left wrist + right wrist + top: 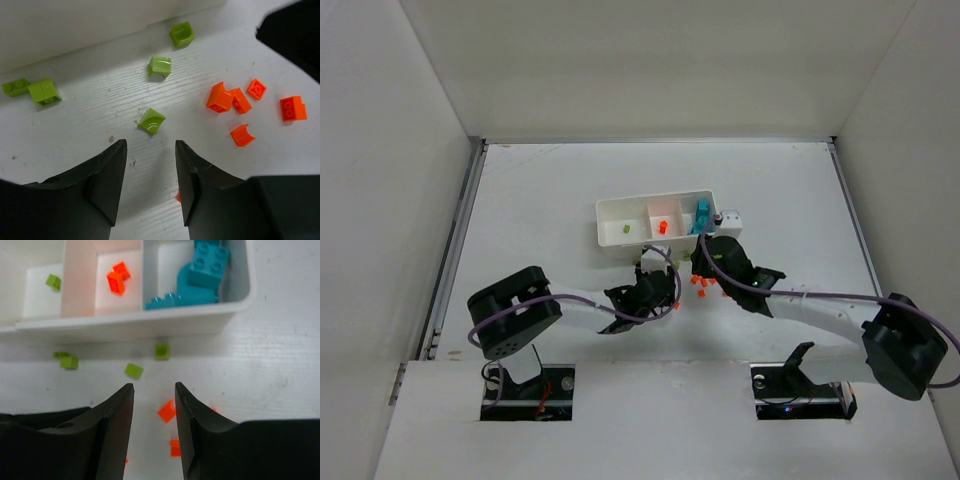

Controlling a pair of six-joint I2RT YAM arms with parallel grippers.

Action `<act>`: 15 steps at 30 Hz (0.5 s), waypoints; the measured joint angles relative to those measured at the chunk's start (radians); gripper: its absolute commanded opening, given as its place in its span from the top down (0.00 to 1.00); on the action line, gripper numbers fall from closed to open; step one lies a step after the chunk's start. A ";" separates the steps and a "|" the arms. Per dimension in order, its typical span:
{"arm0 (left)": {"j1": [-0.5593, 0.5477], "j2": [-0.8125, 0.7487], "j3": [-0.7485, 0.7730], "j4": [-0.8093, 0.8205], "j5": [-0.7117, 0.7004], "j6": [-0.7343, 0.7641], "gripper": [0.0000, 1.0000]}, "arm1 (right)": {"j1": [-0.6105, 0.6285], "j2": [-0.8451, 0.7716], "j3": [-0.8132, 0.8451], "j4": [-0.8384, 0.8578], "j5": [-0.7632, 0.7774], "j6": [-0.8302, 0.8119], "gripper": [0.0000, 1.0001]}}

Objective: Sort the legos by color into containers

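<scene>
Left wrist view: I see my left pincer (150, 145) a bit apart, empty, near a green lego (151, 120); right pincer (154, 386) the same.

Bright, even overhead light fills the white enclosure (650, 70) in the top view, leaving soft grey shadows under the arms (820, 305) on the table (540, 200). At the left wrist, the fingers (102, 180) of the left gripper (150, 147) read as near-black shapes with little detail, while a green brick (151, 120) ahead carries a glossy highlight. At the right wrist, the tray (125, 325) casts a soft shadow along its near wall.
</scene>
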 measured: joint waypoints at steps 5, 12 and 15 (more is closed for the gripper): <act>0.014 0.043 0.022 0.003 0.002 0.006 0.59 | 0.016 -0.054 -0.113 -0.002 0.006 0.075 0.50; 0.021 0.090 0.066 0.014 0.000 0.022 0.62 | 0.040 -0.079 -0.172 0.002 0.008 0.133 0.52; 0.026 0.101 0.077 0.017 -0.001 0.028 0.68 | 0.040 -0.076 -0.174 0.005 0.008 0.141 0.54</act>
